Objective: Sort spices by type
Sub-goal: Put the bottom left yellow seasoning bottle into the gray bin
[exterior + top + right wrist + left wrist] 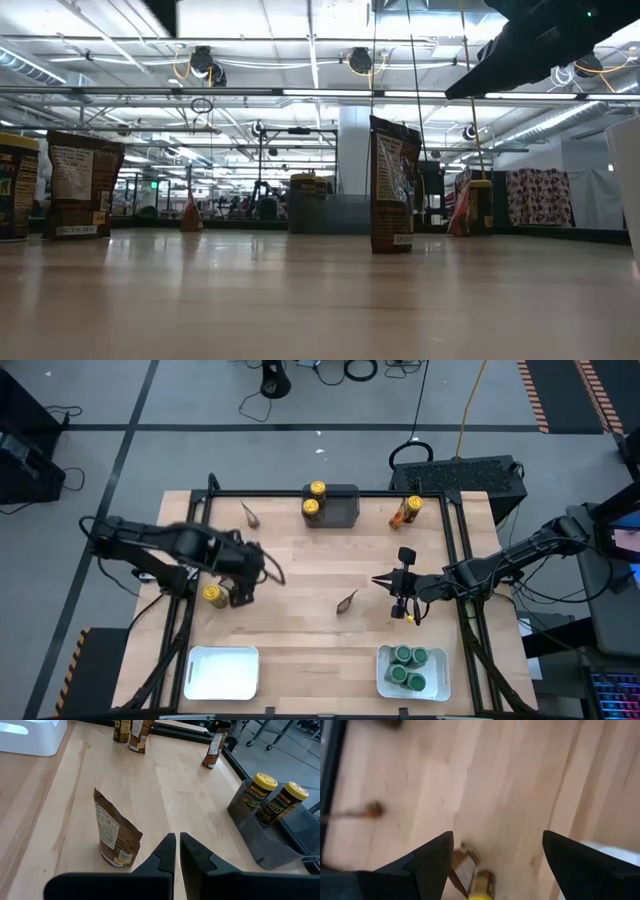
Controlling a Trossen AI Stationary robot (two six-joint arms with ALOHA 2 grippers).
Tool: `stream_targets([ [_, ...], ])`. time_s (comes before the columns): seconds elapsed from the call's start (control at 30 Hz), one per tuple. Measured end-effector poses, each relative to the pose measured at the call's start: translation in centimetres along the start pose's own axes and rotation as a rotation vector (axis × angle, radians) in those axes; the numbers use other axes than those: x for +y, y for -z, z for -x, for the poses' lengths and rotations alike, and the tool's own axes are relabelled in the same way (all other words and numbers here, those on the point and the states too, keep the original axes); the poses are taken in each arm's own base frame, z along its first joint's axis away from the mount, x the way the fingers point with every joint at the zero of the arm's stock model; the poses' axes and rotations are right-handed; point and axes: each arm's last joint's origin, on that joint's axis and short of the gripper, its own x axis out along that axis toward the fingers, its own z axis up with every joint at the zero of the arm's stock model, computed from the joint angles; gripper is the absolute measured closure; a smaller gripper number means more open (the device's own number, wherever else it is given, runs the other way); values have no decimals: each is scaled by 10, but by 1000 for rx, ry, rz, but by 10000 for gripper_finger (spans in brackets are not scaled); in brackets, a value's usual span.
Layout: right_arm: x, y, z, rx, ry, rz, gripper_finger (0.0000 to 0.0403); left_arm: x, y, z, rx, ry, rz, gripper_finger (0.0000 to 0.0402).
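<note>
The left gripper [238, 592] hangs over the table [300, 560] at about nine o'clock, its fingers [427, 862] spread wide with nothing between them. A yellow-lidded jar [213, 596] sits just beside it on the nine-o'clock side; in the left wrist view this jar [475, 882] shows between the open fingers, standing upright on the table, lid on top. That is the relation the next move depends on: the jar is nearly under the left fingers, and the left arm is far nearer to it than the right.

The right gripper [385, 579] waits toward three o'clock, its fingers [167, 852] pressed together and empty, pointing at a brown packet [347, 601] near the table's centre.

Two more yellow-lidded jars [315, 499] rest at the dark bin [340, 505] at twelve o'clock. Green-lidded jars [410, 665] fill the white tray [384, 682] at five o'clock; the other white tray [222, 672] at seven o'clock holds nothing.
</note>
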Motion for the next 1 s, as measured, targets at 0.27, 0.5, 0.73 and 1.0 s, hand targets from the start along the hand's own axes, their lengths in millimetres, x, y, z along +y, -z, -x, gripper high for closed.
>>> stream_targets([
  [0.27,0,0,0,0,0,8,397,-8,41,-52,273,-159,74,93],
  [0.5,0,0,0,1,0,12,397,-5,66,-81,446,-163,69,93],
  [0.73,0,0,0,2,0,26,397,-2,81,-99,543,-174,69,93],
  [1.0,0,0,0,2,1,28,397,-1,90,-112,581,-168,77,93],
])
